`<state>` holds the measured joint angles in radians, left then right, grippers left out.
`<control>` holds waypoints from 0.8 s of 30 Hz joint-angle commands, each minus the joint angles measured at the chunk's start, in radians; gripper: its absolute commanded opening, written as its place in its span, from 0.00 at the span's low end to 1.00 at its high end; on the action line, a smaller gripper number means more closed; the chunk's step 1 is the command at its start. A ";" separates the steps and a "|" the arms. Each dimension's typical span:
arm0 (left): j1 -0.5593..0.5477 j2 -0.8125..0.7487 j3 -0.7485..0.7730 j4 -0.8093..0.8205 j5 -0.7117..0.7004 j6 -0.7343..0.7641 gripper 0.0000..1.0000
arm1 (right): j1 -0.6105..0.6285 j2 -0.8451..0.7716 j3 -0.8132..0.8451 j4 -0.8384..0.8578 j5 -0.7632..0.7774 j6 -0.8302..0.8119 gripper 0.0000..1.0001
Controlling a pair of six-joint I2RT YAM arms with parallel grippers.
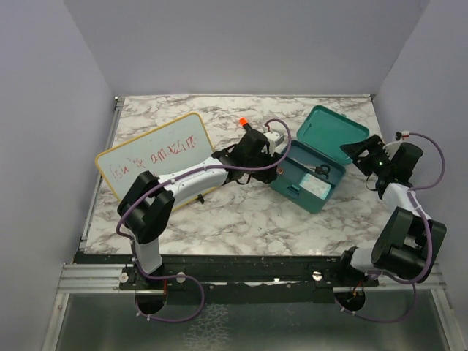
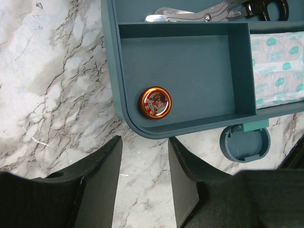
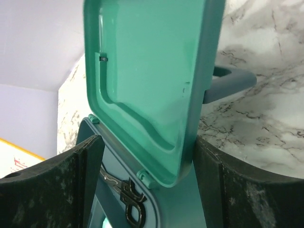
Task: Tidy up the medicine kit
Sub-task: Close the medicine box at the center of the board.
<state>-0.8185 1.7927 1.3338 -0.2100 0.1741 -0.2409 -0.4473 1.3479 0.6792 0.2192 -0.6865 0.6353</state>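
Observation:
The teal medicine kit (image 1: pixel 311 179) lies open on the marble, its lid (image 1: pixel 335 131) raised. In the left wrist view its tray (image 2: pixel 190 61) holds a small round red and gold tin (image 2: pixel 155 101), scissors (image 2: pixel 213 9) and plaster packets (image 2: pixel 278 66). My left gripper (image 2: pixel 145 142) hovers part shut just outside the tray's rim, over bare marble. In the top view the left gripper (image 1: pixel 280 162) is at the case's left end. My right gripper (image 3: pixel 148 140) stands open astride the lid (image 3: pixel 152 85), the right finger (image 3: pixel 213 180) against its outer face. In the top view the right gripper (image 1: pixel 358 152) is at the lid's right end.
A yellow-framed whiteboard (image 1: pixel 157 153) with red writing lies at the left, under the left arm. A small orange-tipped item (image 1: pixel 243 121) sits behind the left wrist. The case's carry handle (image 3: pixel 228 83) juts from the lid, and its latch (image 2: pixel 244 142) sits on the front rim.

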 commanded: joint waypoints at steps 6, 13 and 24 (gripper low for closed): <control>0.001 0.025 0.004 0.021 0.035 0.003 0.45 | -0.001 -0.061 0.052 -0.012 -0.147 -0.059 0.79; 0.001 0.025 0.000 0.032 0.056 -0.015 0.45 | -0.001 -0.115 0.047 -0.032 -0.164 -0.057 0.79; -0.001 0.011 -0.015 0.042 0.066 -0.025 0.45 | -0.001 -0.170 0.059 -0.054 -0.168 -0.001 0.79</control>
<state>-0.8181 1.8114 1.3270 -0.1951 0.2096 -0.2508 -0.4473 1.2045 0.7082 0.1753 -0.8032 0.5880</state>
